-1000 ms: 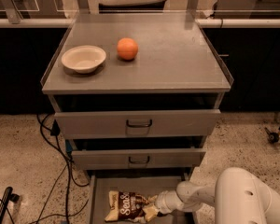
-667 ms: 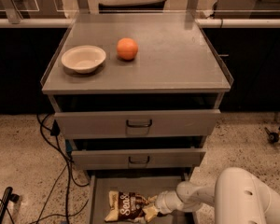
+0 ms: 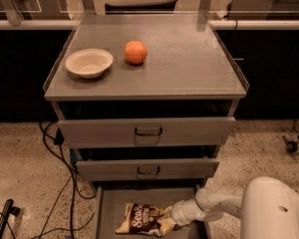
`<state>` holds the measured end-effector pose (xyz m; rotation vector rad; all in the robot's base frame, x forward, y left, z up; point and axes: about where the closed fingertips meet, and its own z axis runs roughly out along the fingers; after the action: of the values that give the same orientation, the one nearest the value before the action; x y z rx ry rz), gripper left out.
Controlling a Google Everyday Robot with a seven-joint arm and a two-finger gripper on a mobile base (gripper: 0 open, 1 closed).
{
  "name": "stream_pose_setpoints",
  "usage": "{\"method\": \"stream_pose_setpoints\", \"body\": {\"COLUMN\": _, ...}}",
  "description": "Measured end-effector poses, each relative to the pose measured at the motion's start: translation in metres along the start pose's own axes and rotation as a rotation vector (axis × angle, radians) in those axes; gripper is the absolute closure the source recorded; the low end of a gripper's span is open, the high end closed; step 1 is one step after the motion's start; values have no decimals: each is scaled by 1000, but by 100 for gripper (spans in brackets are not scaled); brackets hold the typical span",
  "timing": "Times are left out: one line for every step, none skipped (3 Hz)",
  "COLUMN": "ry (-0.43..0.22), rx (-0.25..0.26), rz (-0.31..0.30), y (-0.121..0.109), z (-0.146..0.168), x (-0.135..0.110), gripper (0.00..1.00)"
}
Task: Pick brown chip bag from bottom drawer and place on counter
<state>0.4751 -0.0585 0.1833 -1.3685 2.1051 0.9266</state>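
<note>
- The chip bag is tilted in the bottom drawer, right end raised, lettering up. By the look of it, it is starting to be lifted.
- The pincer sits right at the bag's right end, against its pale edge. It is clamped on the bag.
- That end faces the arm, so it seems the natural place to take hold; a crinkly edge gives something to pinch.
- The arm reaches in low from the right, nearly level, with its wrist at the drawer's right wall.
- The two drawers above stand partly out, so I reckon a lift must come forward before rising.
- Up on the counter, a bowl and an orange sit towards the left. The right side looks the likelier landing spot.
</note>
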Motion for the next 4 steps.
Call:
{"method": "stream_pose_setpoints", "body": {"ry": -37, "rx": 1, "rz": -120, "y": 21, "z": -62, "x": -43, "gripper": 100}}
{"method": "stream_pose_setpoints", "body": {"ry": -58, "rx": 7, "rz": -201, "y": 38, "z": -104, "x": -74, "gripper": 100}}
{"method": "stream_pose_setpoints", "body": {"ry": -72, "rx": 22, "rz": -297, "y": 67, "z": -162, "x": -106, "gripper": 100}}
{"method": "stream_pose_setpoints", "body": {"ry": -76, "rx": 68, "rz": -350, "y": 81, "z": -218, "x": -127, "gripper": 100}}
